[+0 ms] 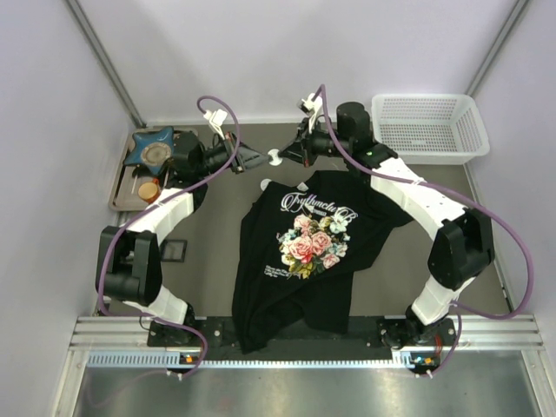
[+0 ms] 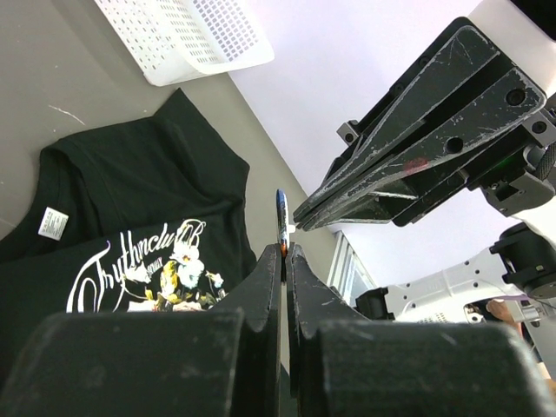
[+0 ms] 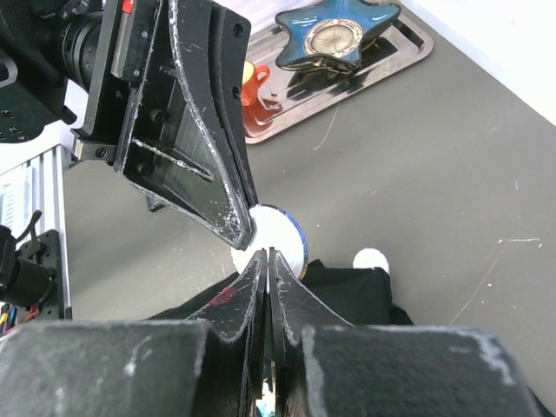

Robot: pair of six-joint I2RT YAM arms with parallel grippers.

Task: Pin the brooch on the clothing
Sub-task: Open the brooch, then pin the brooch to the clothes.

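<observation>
Evidently light and stiff, best gripped at the rim

The small round pale brooch point(image 2: 281, 217) is clamped edge-on in the left gripper point(image 2: 284, 252), above the collar of the black rose-printed T-shirt point(image 1: 300, 261); the right gripper point(image 3: 268, 259) is seen closed just beside it.

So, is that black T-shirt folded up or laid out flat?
Laid out, print side up, but rumpled: the T-shirt shows its roses and lettering, with creased edges.

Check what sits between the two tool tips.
The brooch, gripped edge-on in the left tool, the right tool touching it; both wrist views show it.
</observation>
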